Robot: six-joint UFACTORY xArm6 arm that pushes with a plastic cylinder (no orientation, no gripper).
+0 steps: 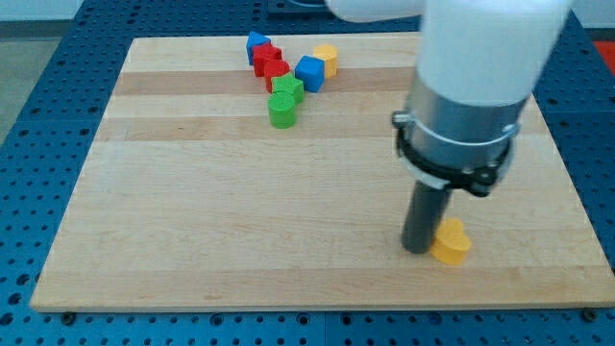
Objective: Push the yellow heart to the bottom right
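Single view only, looking down at a slant from in front of and above the wooden board (240, 211), facing its far edge. Near enough that the board nearly fills the picture. Arm (480, 86) looming large at the view's right, probably closest to the lens.
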